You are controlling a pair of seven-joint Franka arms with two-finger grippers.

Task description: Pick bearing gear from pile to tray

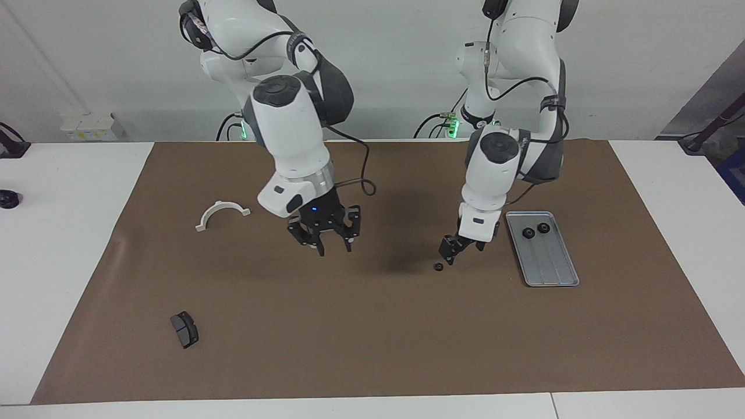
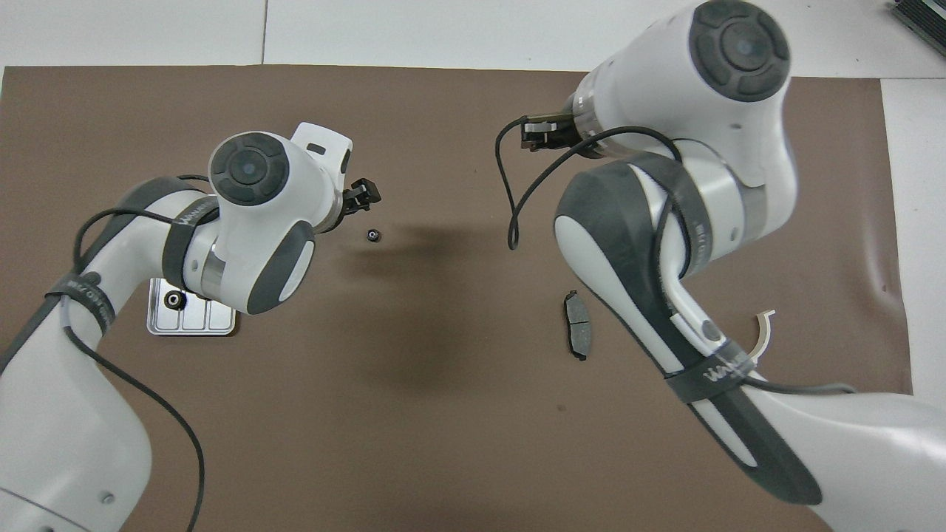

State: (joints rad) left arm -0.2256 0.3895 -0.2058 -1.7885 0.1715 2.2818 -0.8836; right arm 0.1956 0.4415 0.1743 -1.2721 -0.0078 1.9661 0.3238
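A tiny black gear (image 1: 438, 266) lies alone on the brown mat; it also shows in the overhead view (image 2: 374, 236). My left gripper (image 1: 460, 250) hangs open just above the mat beside this gear, between it and the tray, and touches neither. The silver ridged tray (image 1: 550, 262) lies toward the left arm's end and holds two gears (image 1: 528, 233) (image 1: 543, 227). In the overhead view the left arm hides most of the tray (image 2: 214, 319). My right gripper (image 1: 326, 235) is open and empty, raised over the middle of the mat.
A white half-ring bracket (image 1: 222, 213) lies toward the right arm's end. A dark brake pad (image 1: 184, 329) lies farther from the robots than the bracket. A second brake pad (image 2: 578, 325) shows only in the overhead view, under the right arm.
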